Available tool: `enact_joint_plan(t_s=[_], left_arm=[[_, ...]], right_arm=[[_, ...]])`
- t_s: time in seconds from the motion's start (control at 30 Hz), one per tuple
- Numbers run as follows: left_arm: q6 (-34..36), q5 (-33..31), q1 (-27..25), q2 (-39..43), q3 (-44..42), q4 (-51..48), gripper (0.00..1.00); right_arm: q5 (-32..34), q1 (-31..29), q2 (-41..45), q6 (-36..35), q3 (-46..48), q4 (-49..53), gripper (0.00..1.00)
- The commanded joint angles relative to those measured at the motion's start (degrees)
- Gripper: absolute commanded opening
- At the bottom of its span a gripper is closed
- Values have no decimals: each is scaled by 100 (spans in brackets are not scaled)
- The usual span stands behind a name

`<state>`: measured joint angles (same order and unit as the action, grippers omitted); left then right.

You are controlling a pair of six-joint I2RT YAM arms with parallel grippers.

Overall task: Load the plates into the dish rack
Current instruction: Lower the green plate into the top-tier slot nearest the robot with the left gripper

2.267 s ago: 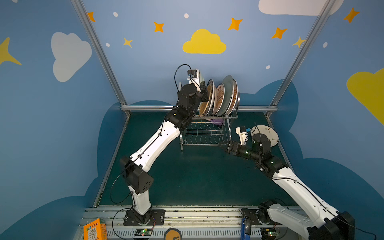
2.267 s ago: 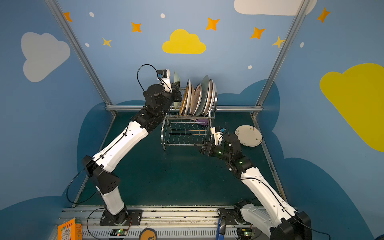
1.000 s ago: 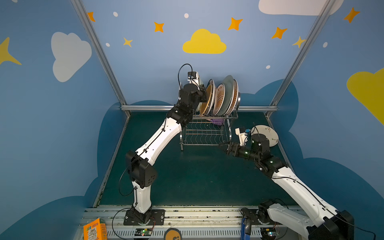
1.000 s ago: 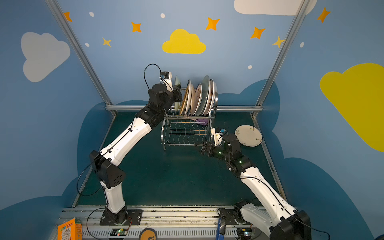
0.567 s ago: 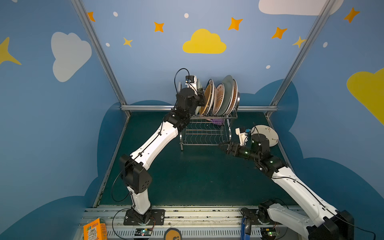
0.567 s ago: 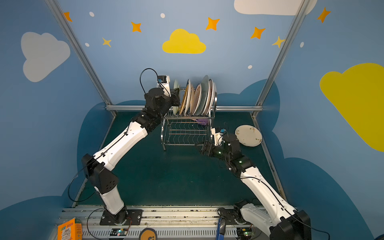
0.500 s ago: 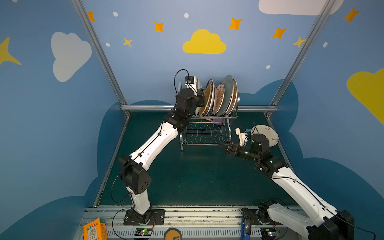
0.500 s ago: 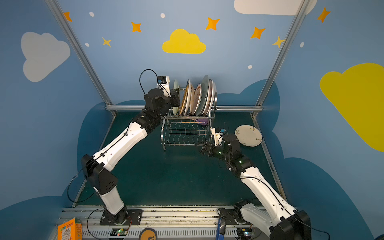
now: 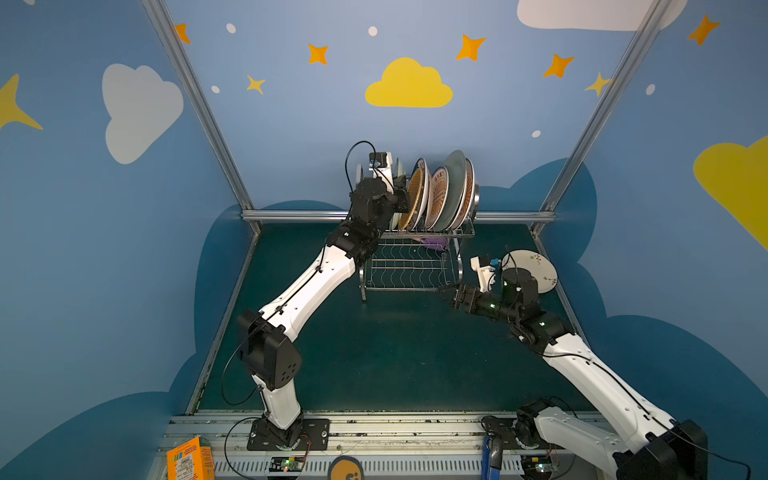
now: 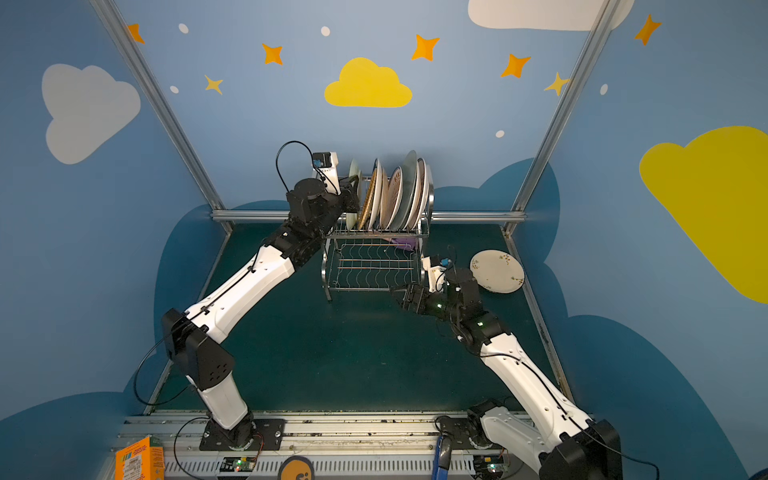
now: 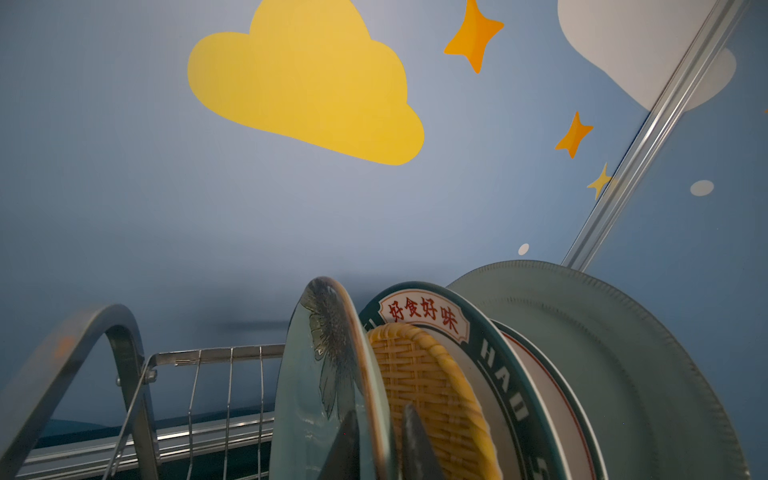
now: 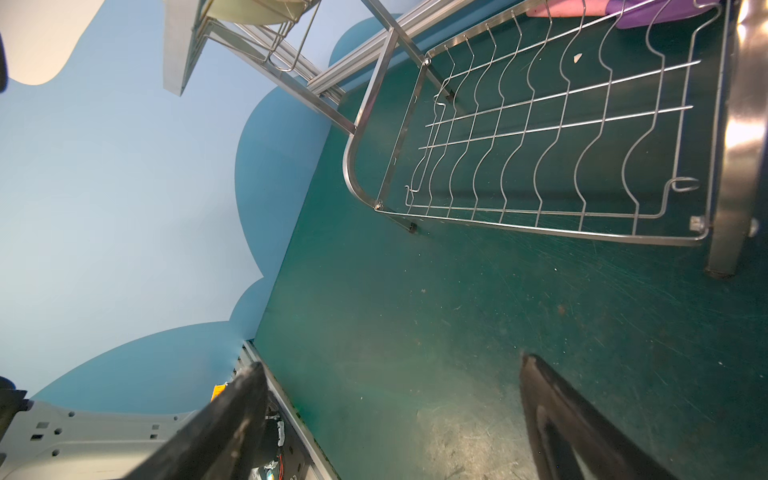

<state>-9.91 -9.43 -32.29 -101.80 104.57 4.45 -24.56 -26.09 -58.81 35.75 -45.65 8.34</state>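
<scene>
Blue-walled cell painted with clouds and stars; dark green surface [image 9: 374, 353] as floor of the work.

Item: dish rack [image 10: 374, 266], steel wire, two tiers, at far centre. Upper tier carries a row of plates [image 9: 440, 195] on edge; lower tier holds no plates.

Item: pale flower-printed plate [image 11: 320, 374], leftmost of the row, just beside the woven tan plate [image 11: 415, 374]. Stands on edge, near upright; faces turned left and right, its disc running near to far along the slot.

Item: left gripper [image 11: 380, 409], astride that plate's upper rim, jaws narrowly parted; whether they press the rim cannot be told.

Item: right gripper [image 12: 390, 361], spread wide, empty, well above the surface by the rack's near right foot.

Item: cream floral plate [image 10: 496, 270], flat on the surface, far right, not yet racked.

Handling note, as judged: step in hand is seating and letting go of the pale flower-printed plate. Best to open only once its lower edge sits in a slot, then draw straight up and away along the plate's own plane, so neither jaw drags it against the woven neighbour or tips the row.
</scene>
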Motion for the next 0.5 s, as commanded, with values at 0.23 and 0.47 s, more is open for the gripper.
enact_joint_plan(t_s=[0.23,0.47], left_arm=[[-80,99,30,-135,633,70,22],[-79,151,30,-294,1053,-78,23]], right_arm=[[40,4,51,-67,35,130,92],[53,66,154,-126,4,211,92]])
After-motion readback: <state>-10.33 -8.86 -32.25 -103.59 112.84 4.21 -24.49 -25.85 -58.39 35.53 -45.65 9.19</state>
